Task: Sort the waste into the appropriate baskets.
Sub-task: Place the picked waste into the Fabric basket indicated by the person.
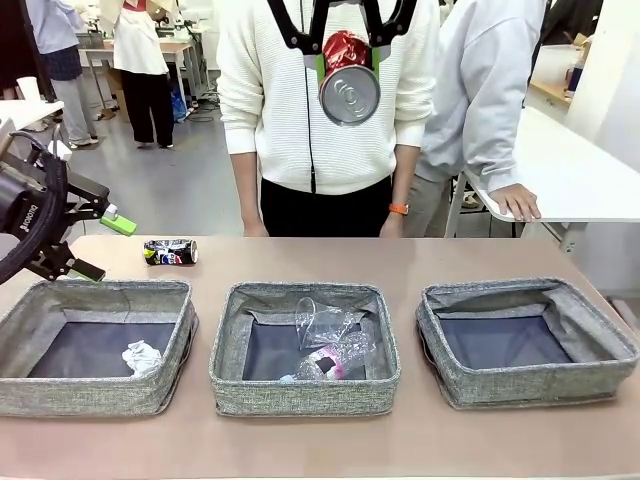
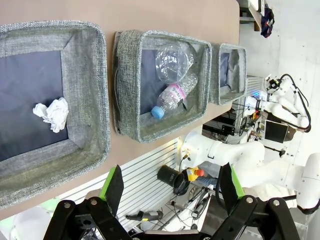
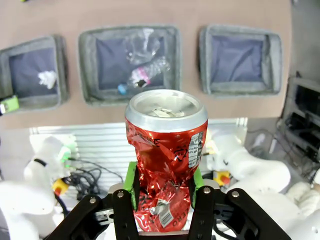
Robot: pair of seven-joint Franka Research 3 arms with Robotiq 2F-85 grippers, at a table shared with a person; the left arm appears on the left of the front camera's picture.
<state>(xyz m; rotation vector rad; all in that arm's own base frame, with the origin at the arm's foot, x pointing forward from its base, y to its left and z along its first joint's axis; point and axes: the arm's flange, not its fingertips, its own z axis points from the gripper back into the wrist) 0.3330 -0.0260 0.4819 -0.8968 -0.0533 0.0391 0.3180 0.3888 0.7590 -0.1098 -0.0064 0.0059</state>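
Front: right gripper (image 1: pixel 347 62) high, clamped on crushed red can (image 1: pixel 347 88). Dark blue can (image 1: pixel 170 251) on table, unsorted, left gripper (image 1: pixel 100 247) near it.
Left wrist: jaws apart, empty. Paper wad (image 2: pixel 52 114) in left basket (image 2: pixel 87 100). Bottle (image 2: pixel 172 95) and cup (image 2: pixel 172 61) in middle basket (image 2: pixel 127 90).
Right wrist: right basket (image 3: pixel 240 90) bare. Two cans left.
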